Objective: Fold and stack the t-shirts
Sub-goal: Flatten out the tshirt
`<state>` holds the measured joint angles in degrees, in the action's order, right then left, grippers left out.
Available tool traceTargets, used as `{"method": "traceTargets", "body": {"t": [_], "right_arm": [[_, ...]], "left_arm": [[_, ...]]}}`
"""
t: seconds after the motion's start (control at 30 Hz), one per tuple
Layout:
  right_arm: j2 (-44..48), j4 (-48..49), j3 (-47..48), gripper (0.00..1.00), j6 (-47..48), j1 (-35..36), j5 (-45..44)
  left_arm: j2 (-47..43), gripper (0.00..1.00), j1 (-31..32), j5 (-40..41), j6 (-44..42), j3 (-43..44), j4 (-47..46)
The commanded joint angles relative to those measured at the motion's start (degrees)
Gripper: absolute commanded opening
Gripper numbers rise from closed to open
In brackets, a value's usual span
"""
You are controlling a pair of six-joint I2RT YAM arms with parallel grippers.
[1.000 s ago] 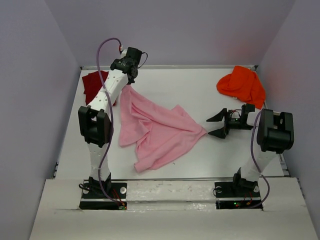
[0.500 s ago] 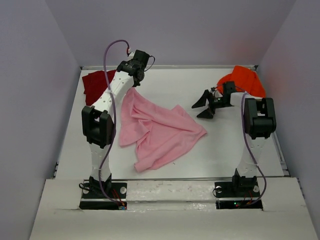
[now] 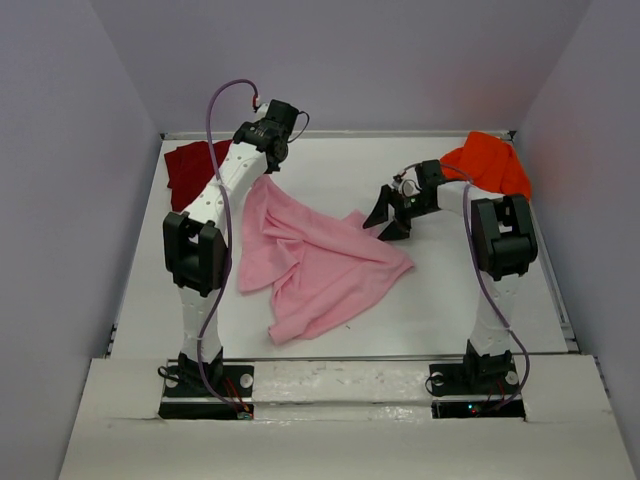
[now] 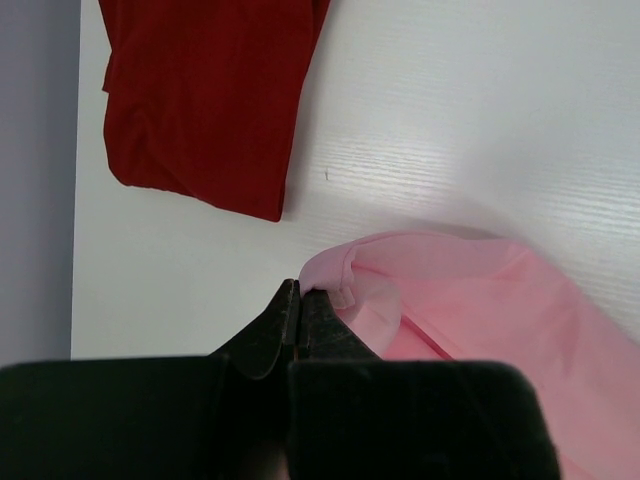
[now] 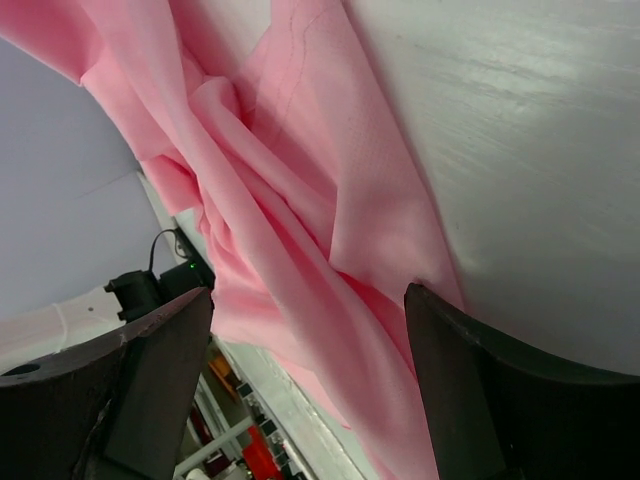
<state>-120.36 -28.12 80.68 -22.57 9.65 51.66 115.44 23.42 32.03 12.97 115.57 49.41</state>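
The light pink t-shirt (image 3: 310, 262) lies crumpled across the middle of the table. My left gripper (image 3: 262, 170) is shut on its far left corner (image 4: 335, 275), pinching the hem. The dark red t-shirt (image 3: 188, 170) lies flat at the far left (image 4: 205, 100). Bunched in the far right corner is the bright orange t-shirt (image 3: 490, 165). My right gripper (image 3: 385, 218) stands open just above the pink shirt's far right corner, with the pink cloth (image 5: 300, 230) showing between its fingers but not gripped.
The table (image 3: 330, 160) is white, with grey walls on three sides and a raised front ledge (image 3: 340, 375) by the arm bases.
My right gripper has swung from the right side leftward and farther back to the pink shirt's far right corner. The left gripper shifted slightly right with the pink corner still in it.
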Motion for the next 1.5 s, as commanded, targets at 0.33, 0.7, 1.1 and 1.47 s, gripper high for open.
{"method": "traceTargets", "body": {"t": [0.33, 0.7, 1.1, 1.47], "right_arm": [[1.00, 0.87, 9.57, 0.89, 14.91, 0.11, -5.51], [-6.03, -1.50, 18.28, 0.89, 24.05, 1.16, -9.81], [-8.14, -0.44, 14.06, 0.85, 25.03, 5.72, -11.23], [-7.17, -0.80, 9.58, 0.43, 24.15, 10.21, -14.65]], "left_arm": [[-2.94, 0.02, -0.22, 0.84, -0.67, -2.28, -1.95], [-3.11, 0.02, 0.13, 1.10, -0.49, -3.24, -2.39], [-3.11, 0.02, 0.13, 0.93, -0.49, -3.51, -2.56], [-2.94, 0.02, 0.13, 0.93, -0.40, -3.24, -2.82]]}}
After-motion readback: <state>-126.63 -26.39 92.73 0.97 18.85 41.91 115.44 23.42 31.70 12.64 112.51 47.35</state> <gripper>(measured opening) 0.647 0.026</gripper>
